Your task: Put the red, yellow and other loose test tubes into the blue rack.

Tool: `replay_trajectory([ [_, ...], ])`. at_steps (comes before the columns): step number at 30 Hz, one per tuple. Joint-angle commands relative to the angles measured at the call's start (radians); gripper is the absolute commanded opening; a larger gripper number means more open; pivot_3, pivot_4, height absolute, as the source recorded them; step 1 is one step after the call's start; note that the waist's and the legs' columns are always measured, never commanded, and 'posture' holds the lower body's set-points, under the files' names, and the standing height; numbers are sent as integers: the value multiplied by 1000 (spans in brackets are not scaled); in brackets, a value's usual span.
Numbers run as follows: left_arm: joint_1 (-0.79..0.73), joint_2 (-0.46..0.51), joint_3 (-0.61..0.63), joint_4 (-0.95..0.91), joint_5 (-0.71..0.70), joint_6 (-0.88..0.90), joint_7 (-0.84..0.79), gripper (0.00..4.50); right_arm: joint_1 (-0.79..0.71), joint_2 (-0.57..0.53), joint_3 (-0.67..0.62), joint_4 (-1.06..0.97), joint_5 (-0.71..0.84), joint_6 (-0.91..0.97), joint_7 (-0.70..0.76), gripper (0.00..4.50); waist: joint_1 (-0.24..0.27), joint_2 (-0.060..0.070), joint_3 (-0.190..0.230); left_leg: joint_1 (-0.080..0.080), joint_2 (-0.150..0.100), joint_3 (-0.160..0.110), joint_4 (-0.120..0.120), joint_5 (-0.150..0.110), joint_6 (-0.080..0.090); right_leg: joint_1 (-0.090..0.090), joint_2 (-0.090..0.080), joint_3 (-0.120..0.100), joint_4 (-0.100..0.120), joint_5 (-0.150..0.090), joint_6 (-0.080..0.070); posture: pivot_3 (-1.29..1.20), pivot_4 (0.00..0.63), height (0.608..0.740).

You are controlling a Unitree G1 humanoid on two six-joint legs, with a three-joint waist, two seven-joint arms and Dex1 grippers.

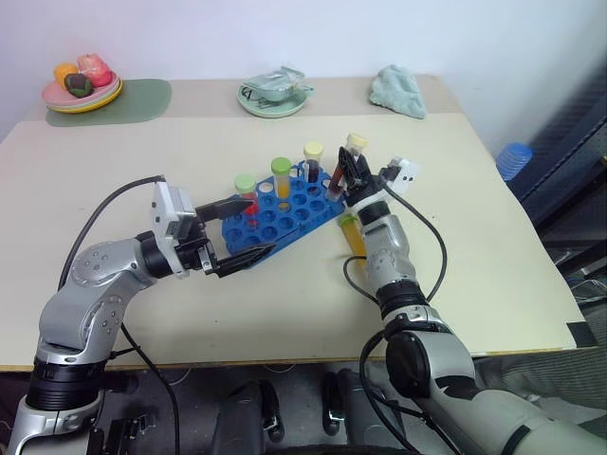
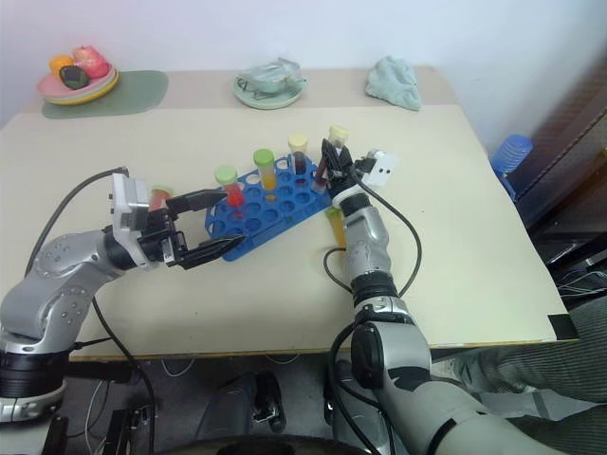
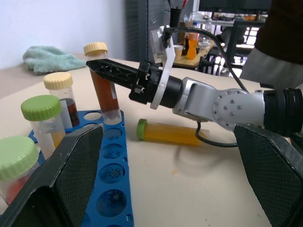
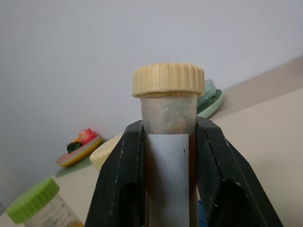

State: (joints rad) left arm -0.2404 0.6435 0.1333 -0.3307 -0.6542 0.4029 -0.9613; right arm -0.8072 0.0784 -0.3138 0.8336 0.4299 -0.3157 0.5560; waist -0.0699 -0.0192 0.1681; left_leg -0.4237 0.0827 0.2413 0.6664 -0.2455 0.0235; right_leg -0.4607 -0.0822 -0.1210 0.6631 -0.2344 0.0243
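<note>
The blue rack [image 1: 285,210] sits mid-table holding three capped tubes, a yellow tube [image 1: 352,233] lying just beside it, the right gripper [image 1: 352,175] clamping a brown tube [image 3: 105,87] over its corner, the left gripper [image 1: 242,231] spread wide alongside.

We see a cream table [image 1: 474,199] set against a pale wall [image 1: 285,33]. Along the table's far edge sit a plate of toy fruit [image 1: 81,90] on a grey-green mat [image 1: 142,100], a green dish [image 1: 273,95] and a mint cloth [image 1: 398,92]. Beside the table's right edge stands dark shelving [image 1: 569,175].
</note>
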Motion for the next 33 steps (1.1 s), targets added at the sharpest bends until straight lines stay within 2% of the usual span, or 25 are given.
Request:
replay_trajectory([
  [1, -10, 3, 15, -19, 0, -23, -3, 4500, 9, -4, 24, 7, -35, -52, -2, 768, 0, 0, 0, 0, 0, 0, 0, 0, 0, 0, 0, 0, 0, 0, 0, 0, 150, 740],
  [14, -8, -6, 19, -16, 7, -30, 5, 4500, 74, -12, 126, 77, -179, -250, 14, 768, 0, 0, 0, 2, 0, 0, -1, 0, 0, 2, 0, 0, 0, 0, 0, 0, 150, 740],
  [21, -11, -10, 15, -11, 12, -35, 6, 4500, 82, -9, 144, 102, -188, -291, 19, 768, -1, 0, 0, 6, 0, 0, -1, -1, -1, 6, 0, 1, 0, 0, 0, 0, 150, 740],
  [27, -13, -16, 13, -9, 13, -41, 9, 4500, 78, -2, 135, 133, -172, -294, 23, 768, -2, 0, 0, 16, 0, 0, -3, -2, -3, 16, -2, 1, -1, -1, -1, 0, 150, 740],
  [33, -11, -20, 13, -13, 14, -43, 12, 4500, 38, -12, 112, 192, -159, -286, 24, 768, -3, 0, -1, 17, 1, 0, -3, -2, -3, 16, -2, 1, -1, -2, -1, 0, 150, 740],
])
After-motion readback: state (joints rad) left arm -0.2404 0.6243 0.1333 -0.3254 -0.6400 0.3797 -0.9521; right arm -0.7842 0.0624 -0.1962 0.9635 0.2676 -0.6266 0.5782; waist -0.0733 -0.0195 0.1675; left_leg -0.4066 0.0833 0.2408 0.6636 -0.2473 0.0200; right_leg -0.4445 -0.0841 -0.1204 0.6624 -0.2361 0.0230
